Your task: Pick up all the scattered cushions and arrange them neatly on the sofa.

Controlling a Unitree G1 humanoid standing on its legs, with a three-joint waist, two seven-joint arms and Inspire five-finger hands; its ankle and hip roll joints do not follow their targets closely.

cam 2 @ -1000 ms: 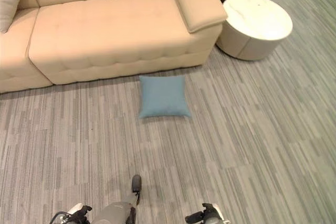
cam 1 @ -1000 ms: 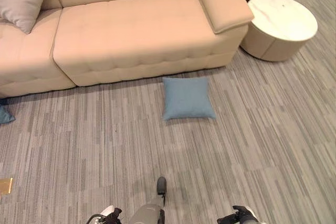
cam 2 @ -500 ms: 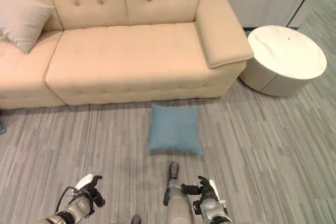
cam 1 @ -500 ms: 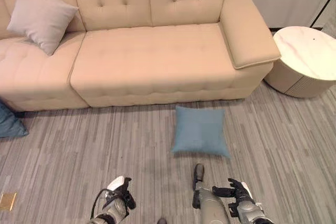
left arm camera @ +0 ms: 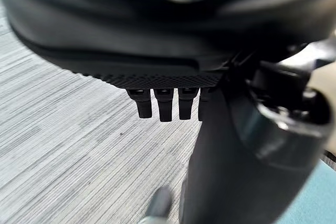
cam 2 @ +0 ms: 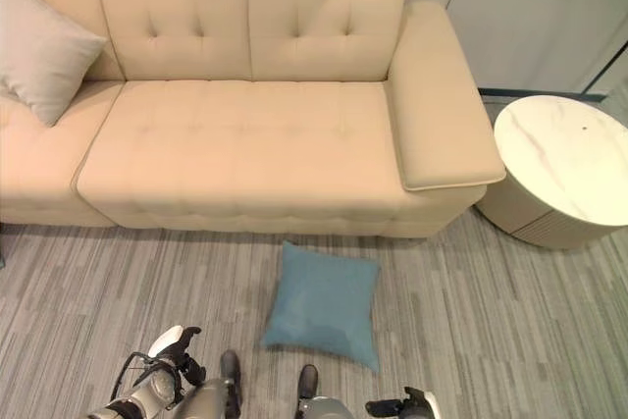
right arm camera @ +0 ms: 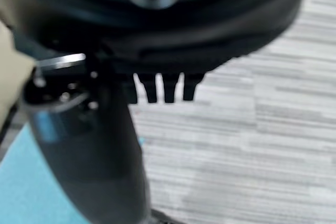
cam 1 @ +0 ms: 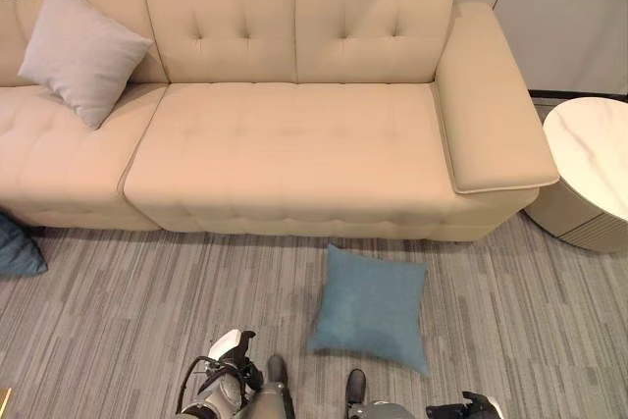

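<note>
Nearest, the left hand and the right hand hang low over the grey striped carpet, each with fingers relaxed and holding nothing. Just beyond them a square blue fabric cushion lies flat on the carpet before the beige tufted sofa. At far left a darker blue cushion lies on the floor by the sofa base. A pale grey cushion leans against the sofa back. A round white marble-topped side table stands right.

Bright, even indoor light; soft shadow under sofa front; wrist views heavily blurred close up
</note>
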